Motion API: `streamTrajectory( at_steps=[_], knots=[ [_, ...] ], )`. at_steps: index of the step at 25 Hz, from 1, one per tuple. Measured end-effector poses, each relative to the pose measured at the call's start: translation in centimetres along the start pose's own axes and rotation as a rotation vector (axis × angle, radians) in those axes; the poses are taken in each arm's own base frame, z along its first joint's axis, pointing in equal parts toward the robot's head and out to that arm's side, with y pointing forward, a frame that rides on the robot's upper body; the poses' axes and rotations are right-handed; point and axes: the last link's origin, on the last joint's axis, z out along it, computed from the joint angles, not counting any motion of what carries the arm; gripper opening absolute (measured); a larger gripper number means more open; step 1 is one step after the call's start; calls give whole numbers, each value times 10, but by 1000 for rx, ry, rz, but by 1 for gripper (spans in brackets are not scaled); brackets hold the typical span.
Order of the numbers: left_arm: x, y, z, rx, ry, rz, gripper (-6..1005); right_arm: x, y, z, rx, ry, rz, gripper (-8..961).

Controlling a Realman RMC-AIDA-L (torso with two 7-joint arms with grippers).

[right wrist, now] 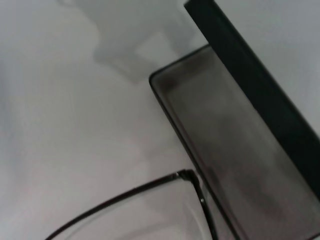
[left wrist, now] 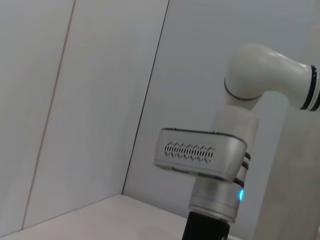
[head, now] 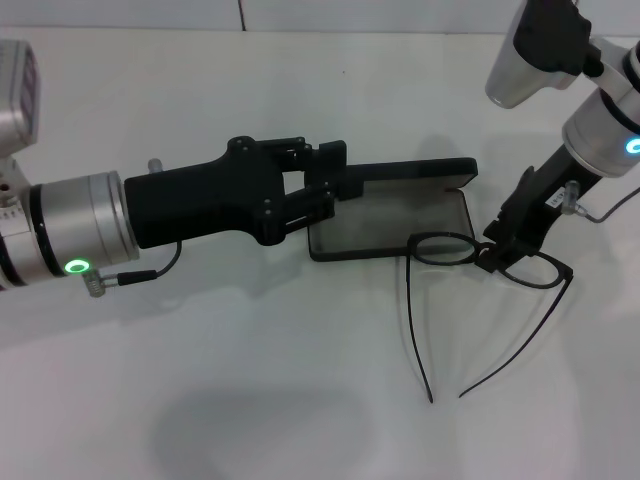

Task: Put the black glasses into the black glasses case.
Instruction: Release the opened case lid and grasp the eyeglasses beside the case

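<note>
1. On the white table (head: 200, 400), the black glasses case (head: 400, 225) lies open, its grey-lined tray flat and its lid standing up along the far edge.
2. Reaching in from the robot's left, the left gripper (head: 335, 190) hovers part open above the near end of the case, one finger over the raised lid and the other above the tray's end wall.
3. Just beyond the case's other end, the right gripper (head: 497, 257) comes down at a slant from the upper right and is closing on the black glasses (head: 445, 250) at the bridge, between the two lenses.
4. To the case side of that gripper, one lens overlaps the tray's near corner; the other lens sits on the opposite side of the fingers, over bare table.
5. Both temple arms are unfolded and trail from the frame towards the robot, their tips close together on the table, well below the gripper.
6. From the right wrist camera, the tray's grey lining (right wrist: 235, 165) and dark lid edge fill one side, and the rim of a lens (right wrist: 150, 190) shows just beside the tray's corner.
7. The left wrist camera shows the right arm from its white elbow joint (left wrist: 260, 75) to the top of its black gripper, against a pale wall.
</note>
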Motion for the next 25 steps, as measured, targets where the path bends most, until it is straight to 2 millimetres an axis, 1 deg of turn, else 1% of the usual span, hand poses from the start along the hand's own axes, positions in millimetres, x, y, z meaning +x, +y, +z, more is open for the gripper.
streamTrajectory(
  at_steps=[2, 6, 10, 13, 25],
  knots=[
    [-1, 0, 0, 2, -1, 1, 396, -2, 0, 0, 0, -5, -4, 418],
    [-1, -1, 0, 6, -1, 7, 389, -10, 2, -5, -6, -19, -19, 418],
    [-2, -1, 0, 7, -1, 10, 383, -13, 5, -5, -17, -20, -21, 419],
    [-4, -1, 0, 10, -2, 0, 378, -13, 6, -5, -26, -19, -13, 419],
    [-12, 1, -4, 21, -3, -18, 358, -9, 10, 1, -26, 28, 6, 325]
  ],
)
